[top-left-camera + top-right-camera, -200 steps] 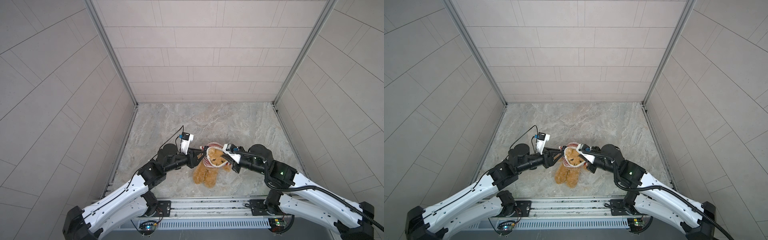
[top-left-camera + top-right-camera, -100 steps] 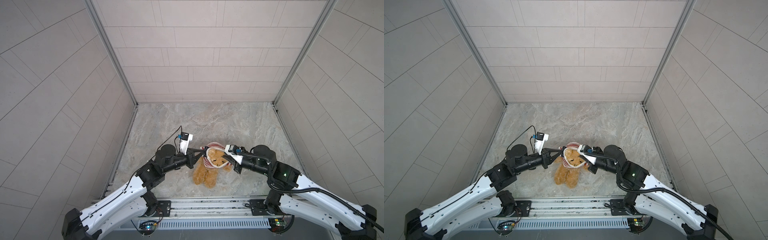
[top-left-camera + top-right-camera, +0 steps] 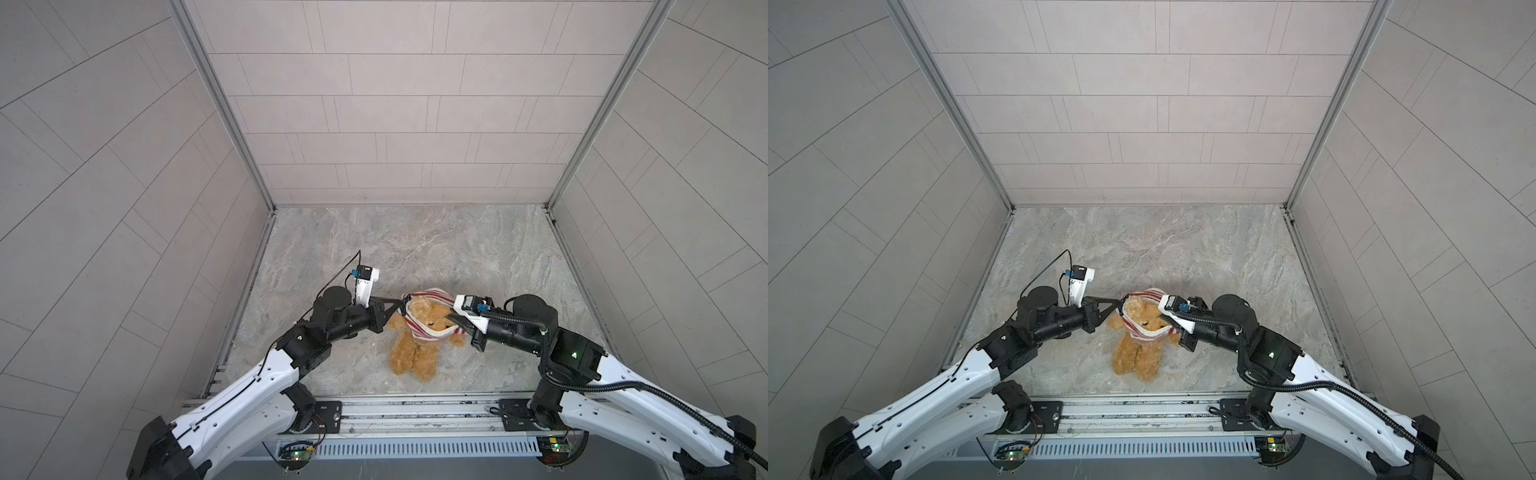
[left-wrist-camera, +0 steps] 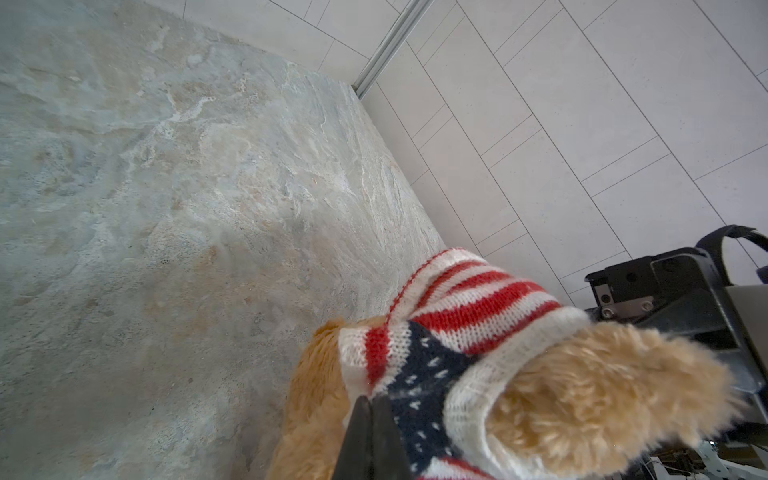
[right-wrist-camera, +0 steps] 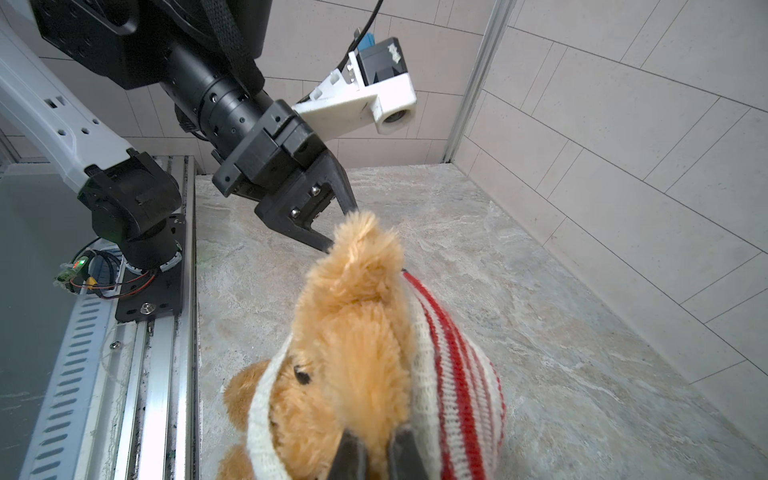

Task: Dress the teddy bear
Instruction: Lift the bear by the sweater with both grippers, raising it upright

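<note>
The golden-brown teddy bear lies on its back near the front of the floor, legs toward the rail. A red-and-white striped sweater with a navy starred patch is pulled over its head like a hood, and the face shows in the opening. My left gripper is shut on the sweater's edge at the left of the head. My right gripper is shut on a tuft of the bear's fur at the right of the head, just beside the white hem.
The stone floor is closed in by tiled walls on three sides. A metal rail with both arm bases runs along the front edge, close to the bear's feet.
My left gripper's jaws have closed on the sweater's edge. The bear, the sweater and the right gripper stay about where they were.
</note>
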`<state>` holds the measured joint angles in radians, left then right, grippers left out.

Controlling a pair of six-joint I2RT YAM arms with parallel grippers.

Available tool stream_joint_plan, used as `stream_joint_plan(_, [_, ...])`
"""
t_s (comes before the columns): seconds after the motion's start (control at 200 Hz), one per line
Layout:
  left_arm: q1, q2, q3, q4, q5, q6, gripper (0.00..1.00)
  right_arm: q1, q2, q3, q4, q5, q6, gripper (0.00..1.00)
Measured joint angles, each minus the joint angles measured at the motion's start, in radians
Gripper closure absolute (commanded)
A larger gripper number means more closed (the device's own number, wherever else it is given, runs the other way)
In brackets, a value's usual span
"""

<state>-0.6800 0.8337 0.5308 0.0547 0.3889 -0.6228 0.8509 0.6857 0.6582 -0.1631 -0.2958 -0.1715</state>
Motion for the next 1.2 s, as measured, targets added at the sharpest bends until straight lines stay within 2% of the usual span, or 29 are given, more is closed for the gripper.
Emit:
stream_joint_plan(0.055, [0.0,0.006,0.0,0.0,0.002,0.004,1.0,0.001,0.003,0.0,0.0,0.024,0.014,1.0])
stream_joint_plan(0.085, [0.0,0.008,0.0,0.001,0.003,0.006,0.96,0.002,0.008,0.002,-0.001,0.039,0.025,1.0])
stream_joint_plan(0.25, [0.009,0.004,-0.018,0.03,-0.026,-0.007,0.5,0.002,0.102,0.061,-0.004,0.17,0.14,1.0])
stream_joint_plan(0.335, [0.011,-0.019,-0.021,0.028,-0.06,-0.011,0.4,0.002,0.151,0.094,0.008,0.261,0.228,1.0])
stream_joint_plan(0.446, [-0.008,-0.068,-0.021,0.044,-0.113,-0.031,0.39,0.002,0.172,0.106,0.024,0.378,0.352,1.0])
stream_joint_plan(0.546, [-0.087,-0.072,-0.023,0.098,-0.171,-0.056,0.4,0.0,0.174,0.106,0.044,0.454,0.466,1.0])
stream_joint_plan(0.681, [-0.237,0.029,-0.056,0.28,-0.249,-0.114,0.44,0.0,0.2,0.106,0.1,0.5,0.616,1.0])
stream_joint_plan(0.816, [-0.332,0.172,-0.078,0.431,-0.313,-0.164,0.44,0.0,0.233,0.106,0.147,0.53,0.734,1.0])
stream_joint_plan(0.991, [-0.405,0.296,-0.063,0.594,-0.359,-0.198,0.42,0.008,0.24,0.098,0.198,0.57,0.812,1.0])
stream_joint_plan(1.196, [-0.411,0.385,0.01,0.678,-0.377,-0.221,0.42,0.032,0.239,0.085,0.226,0.604,0.839,1.0])
